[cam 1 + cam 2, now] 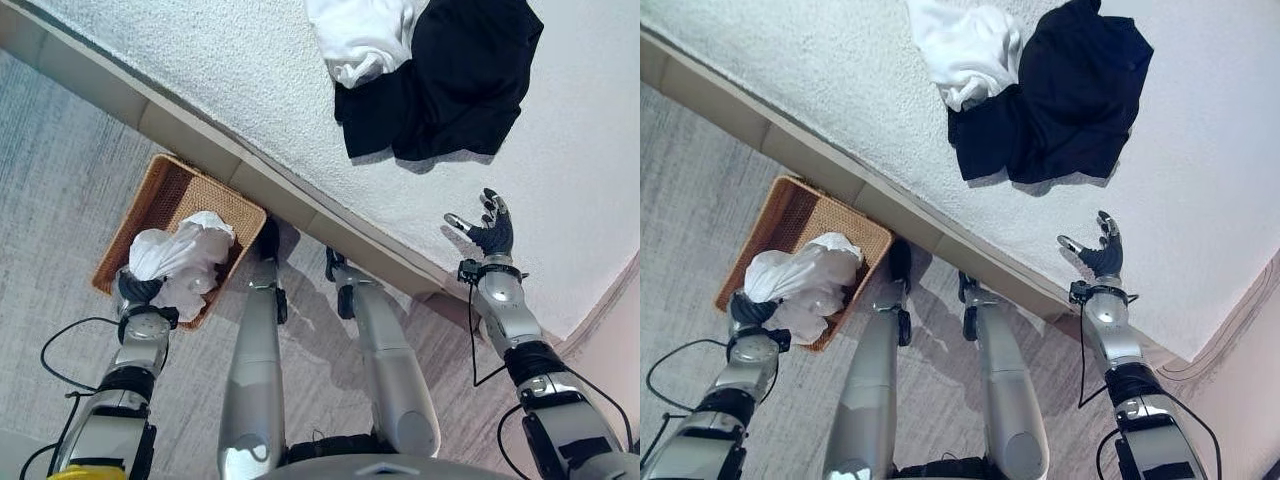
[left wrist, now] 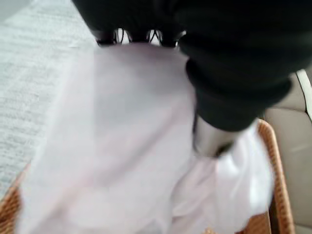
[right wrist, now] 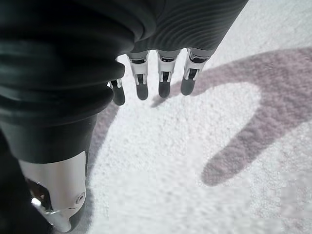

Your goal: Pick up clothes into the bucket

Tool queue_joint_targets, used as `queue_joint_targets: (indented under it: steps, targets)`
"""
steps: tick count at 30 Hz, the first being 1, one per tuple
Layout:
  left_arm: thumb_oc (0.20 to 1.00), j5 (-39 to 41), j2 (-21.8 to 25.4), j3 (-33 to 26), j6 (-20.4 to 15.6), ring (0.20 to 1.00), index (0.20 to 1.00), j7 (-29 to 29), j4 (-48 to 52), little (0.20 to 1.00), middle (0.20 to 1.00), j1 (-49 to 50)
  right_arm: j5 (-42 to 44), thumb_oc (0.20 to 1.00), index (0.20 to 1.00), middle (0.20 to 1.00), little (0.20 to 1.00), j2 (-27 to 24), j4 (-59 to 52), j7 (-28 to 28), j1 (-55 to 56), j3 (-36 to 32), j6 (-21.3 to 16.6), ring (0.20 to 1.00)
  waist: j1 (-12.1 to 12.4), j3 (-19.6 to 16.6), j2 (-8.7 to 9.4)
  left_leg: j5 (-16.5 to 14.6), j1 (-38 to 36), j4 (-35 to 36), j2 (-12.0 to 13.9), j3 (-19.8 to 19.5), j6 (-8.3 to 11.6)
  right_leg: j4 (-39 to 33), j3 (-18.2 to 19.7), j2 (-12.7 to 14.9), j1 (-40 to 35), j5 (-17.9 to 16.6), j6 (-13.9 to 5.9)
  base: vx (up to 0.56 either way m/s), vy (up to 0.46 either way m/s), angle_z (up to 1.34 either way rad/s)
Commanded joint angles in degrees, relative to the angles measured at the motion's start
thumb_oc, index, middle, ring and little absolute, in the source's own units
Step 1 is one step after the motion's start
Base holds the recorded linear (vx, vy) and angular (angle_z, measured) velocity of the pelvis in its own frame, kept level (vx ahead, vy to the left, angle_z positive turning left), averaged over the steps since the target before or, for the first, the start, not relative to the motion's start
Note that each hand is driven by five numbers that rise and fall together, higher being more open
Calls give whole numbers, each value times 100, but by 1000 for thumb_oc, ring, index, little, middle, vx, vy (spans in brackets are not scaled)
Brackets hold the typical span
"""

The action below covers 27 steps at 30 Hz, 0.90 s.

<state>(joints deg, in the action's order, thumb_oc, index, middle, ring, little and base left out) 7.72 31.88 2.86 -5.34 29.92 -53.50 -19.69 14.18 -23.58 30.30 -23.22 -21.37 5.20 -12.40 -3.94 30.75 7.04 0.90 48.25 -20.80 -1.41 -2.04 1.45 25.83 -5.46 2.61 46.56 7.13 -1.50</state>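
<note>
One garment down at the basket, two left on the bed.

Left robot hand (image 1: 139,290) low at the near rim of the wicker basket (image 1: 160,195), with a crumpled white garment (image 1: 180,255) bunched just beyond it and spilling into the basket; fingers buried in the cloth, so no telling whether gripped or let go. Right robot hand (image 1: 492,232) raised over the white bed (image 1: 200,60), fingers spread and relaxed, carrying nothing. Well ahead of that right robot hand, a black garment (image 1: 450,80) heaped on the bed, and touching it on the side toward the left robot hand, a second white garment (image 1: 365,40). Roughly a third done by the look of it: first piece at the basket, black and white pieces yet to be fetched.
</note>
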Motion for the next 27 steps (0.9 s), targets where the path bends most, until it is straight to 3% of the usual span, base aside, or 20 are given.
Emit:
queue_joint_targets:
  steps: [1, 8, 15, 18, 19, 21, 24, 27]
  targets:
    - [1000, -127, 210, -378, 72, 1000, 1000, 444, 69, 1000, 1000, 154, -73, 1000, 1000, 1000, 1000, -270, -708, -357, 367, -241, -390, 1000, -88, -95, -38, -657, 9, -851, 134, -121, 31, -466, 64, 542, -234, -543, -582, 0, 0, 0]
    - [1000, -322, 180, -602, 128, 1000, 1000, 698, 447, 1000, 1000, 395, -425, 1000, 1000, 1000, 1000, -369, -1456, -738, 420, -561, -520, 1000, -58, -95, -140, -618, -181, -690, 95, -130, 40, -484, 94, 568, -342, -510, -564, 0, 0, 0]
    - [1000, -279, -33, -675, 42, 1000, 1000, 736, 1008, 1000, 1000, 652, -862, 1000, 1000, 1000, 1000, -624, -1631, -979, 215, -761, -355, 1000, 22, -95, -300, -579, -309, -560, 31, -150, 47, -391, 103, 604, -403, -428, -535, 0, 0, 0]
    - [1000, 1, -271, -667, -189, 1000, 1000, 631, 1573, 1000, 1000, 805, -937, 1000, 1000, 1000, 1000, -803, -1507, -1032, -40, -784, -228, 1000, 99, -95, -417, -514, -387, -417, -2, -168, 66, -380, 85, 630, -417, -413, -530, -1, -33, 6]
    - [1000, 330, -343, -648, -412, 1000, 1000, 432, 1741, 1000, 1000, 843, -949, 1000, 1000, 1000, 1000, -888, -1440, -1004, -155, -759, -163, 1000, 134, -95, -455, -478, -413, -357, -7, -182, 70, -374, 69, 638, -430, -409, -524, -4, -39, 8]
    - [1000, 1323, -589, -484, -766, 1000, 1000, -191, 1747, 1000, 1000, 904, -888, 1000, 1000, 1000, 1000, -1230, -955, -854, -627, -588, 46, 1000, 245, -95, -569, -384, -505, -188, -52, -232, 92, -368, 37, 663, -474, -389, -512, -7, -75, 11]
    - [1000, 1591, -750, -269, -836, 1000, 1000, -371, 1716, 1000, 1000, 903, -749, 1000, 1000, 1000, 1000, -1477, -300, -752, -1153, -318, 190, 1000, 313, -95, -653, -321, -556, -72, -64, -271, 112, -340, 9, 682, -486, -369, -494, -11, -70, 13]
    - [1000, 1965, -1075, 429, -880, 1000, 1000, -850, 1988, 1000, 1000, 978, -479, 1000, 1000, 1000, 1000, -1901, 1130, -520, -2364, 343, 516, 1000, 469, -95, -815, -179, -621, 155, -98, -343, 163, -251, -58, 723, -462, -320, -463, -9, -68, 14]
